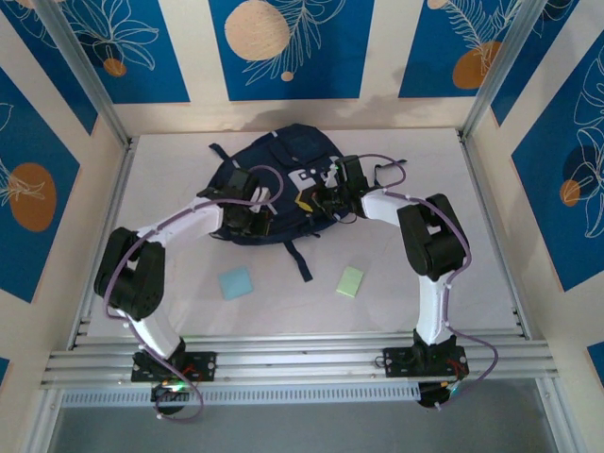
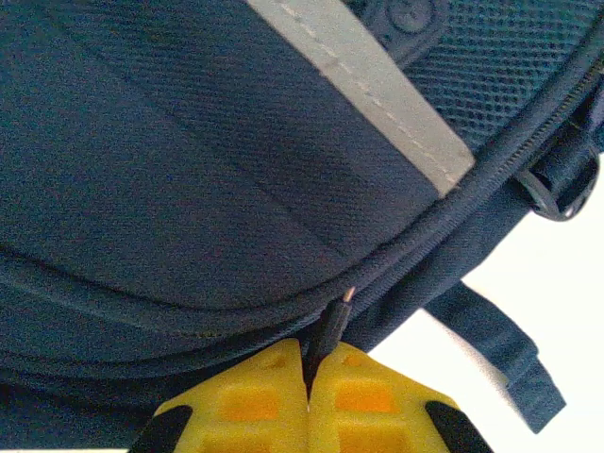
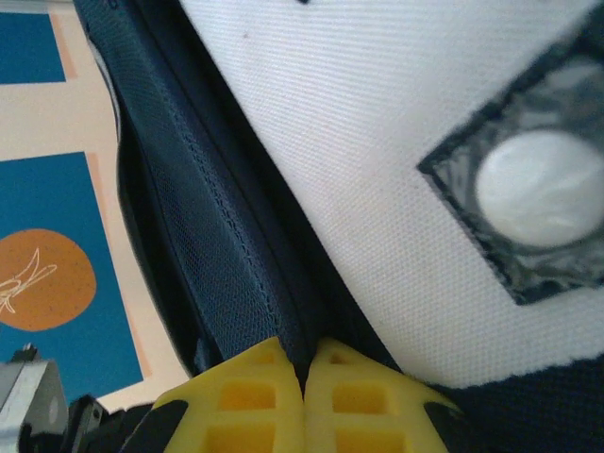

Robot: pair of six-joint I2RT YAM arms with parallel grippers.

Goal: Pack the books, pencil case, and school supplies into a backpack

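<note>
At mid-table, one backpack [image 1: 283, 156] lies under both claws: left gripper [image 2: 309, 373] pinched shut on its zipper pull [image 2: 330, 326], right gripper [image 3: 304, 363] clamped on backpack fabric; one blue pad [image 1: 235, 282], one green pad [image 1: 350, 281] lie nearer.

A robotics lab test cell: a white counter [image 1: 491, 236] boxed in by aluminium frame posts [image 1: 87, 80], with printed blue backdrop panels [image 1: 283, 42] on the far, left and right walls. Two robot arms [image 1: 132, 274] are bolted to slotted aluminium rails [image 1: 302, 359] along the near edge.
</note>
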